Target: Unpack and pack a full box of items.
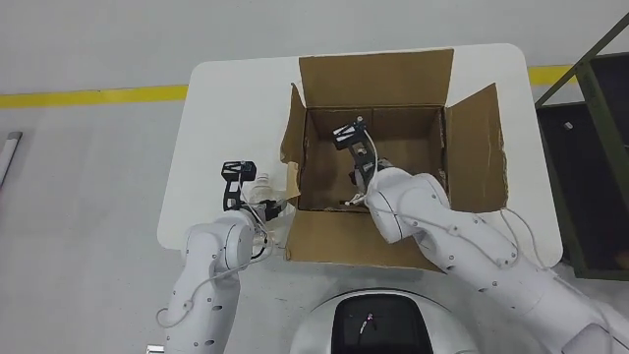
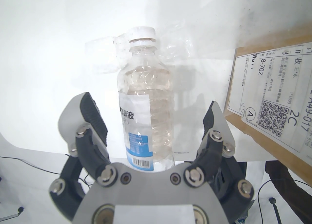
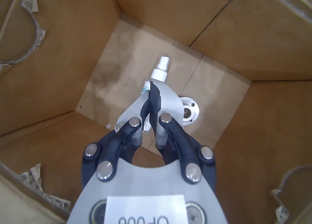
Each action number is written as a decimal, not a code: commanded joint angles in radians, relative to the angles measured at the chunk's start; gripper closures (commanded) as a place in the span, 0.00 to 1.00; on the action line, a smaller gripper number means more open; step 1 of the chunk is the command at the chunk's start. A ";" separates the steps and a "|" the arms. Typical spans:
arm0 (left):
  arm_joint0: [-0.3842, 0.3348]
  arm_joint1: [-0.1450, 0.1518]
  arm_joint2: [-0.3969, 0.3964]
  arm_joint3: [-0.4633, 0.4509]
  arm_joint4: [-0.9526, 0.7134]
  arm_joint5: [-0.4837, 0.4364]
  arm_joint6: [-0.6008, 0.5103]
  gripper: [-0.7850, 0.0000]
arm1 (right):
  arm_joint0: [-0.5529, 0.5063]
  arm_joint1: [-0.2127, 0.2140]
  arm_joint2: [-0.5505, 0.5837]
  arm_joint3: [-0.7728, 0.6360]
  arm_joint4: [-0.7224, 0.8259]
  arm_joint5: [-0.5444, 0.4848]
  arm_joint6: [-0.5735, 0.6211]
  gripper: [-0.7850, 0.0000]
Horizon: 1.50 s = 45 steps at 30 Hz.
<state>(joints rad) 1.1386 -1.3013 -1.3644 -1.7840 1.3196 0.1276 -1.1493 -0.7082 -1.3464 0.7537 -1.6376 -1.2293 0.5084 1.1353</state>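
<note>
Straddling the bottle lying on its side, the left pincer gapes, poised to grip; the right pincer hangs closed and empty inside the box.

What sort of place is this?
Probably a test hall or workshop rather than a home: a bare grey floor with a yellow line, one white table, and an opened cardboard box with a shipping label.
</note>
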 commanded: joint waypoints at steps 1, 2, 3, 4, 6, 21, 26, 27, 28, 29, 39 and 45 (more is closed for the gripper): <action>0.000 0.000 0.000 0.000 0.000 0.000 0.000 0.00 | 0.020 -0.011 -0.011 0.033 0.002 0.008 0.017 1.00; 0.000 0.000 0.000 0.000 0.000 0.000 0.000 0.00 | 0.024 -0.016 -0.014 0.049 0.006 0.004 0.019 1.00; 0.000 0.000 0.000 0.000 0.000 0.000 0.000 0.00 | 0.028 -0.019 -0.016 0.063 0.004 -0.003 0.020 1.00; 0.000 0.000 0.000 0.000 0.000 0.000 0.000 0.00 | 0.029 -0.022 -0.014 0.073 0.010 -0.007 0.018 0.83; 0.000 0.000 0.000 0.000 0.000 0.000 0.000 0.00 | 0.027 -0.026 -0.007 0.091 0.015 -0.020 0.007 0.75; 0.000 0.000 0.000 0.000 0.000 0.000 0.000 0.00 | 0.014 -0.040 0.064 0.170 0.038 -0.118 -0.029 0.55; 0.000 0.000 0.000 0.000 0.000 0.000 0.000 0.00 | 0.026 -0.056 0.051 0.223 0.046 -0.124 -0.048 0.38; 0.000 0.000 0.000 0.000 0.000 0.000 0.000 0.00 | 0.028 -0.059 0.048 0.231 0.048 -0.124 -0.050 0.31; 0.000 0.000 0.000 0.000 0.000 0.000 0.000 0.00 | 0.030 -0.063 0.046 0.237 0.048 -0.123 -0.053 0.24; 0.000 0.000 0.000 0.000 0.000 0.000 0.000 0.00 | 0.031 -0.065 0.045 0.242 0.049 -0.122 -0.054 0.22; 0.000 0.000 0.000 0.000 0.000 0.000 0.000 0.00 | 0.036 -0.086 0.046 0.282 0.053 -0.141 -0.056 0.11; 0.000 0.000 0.000 0.000 0.000 0.000 0.000 0.00 | 0.038 -0.098 0.044 0.309 0.060 -0.161 -0.057 0.20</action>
<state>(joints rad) 1.1386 -1.3013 -1.3644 -1.7840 1.3197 0.1276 -1.1493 -0.6705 -1.4434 0.7984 -1.3322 -1.1705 0.3507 1.0792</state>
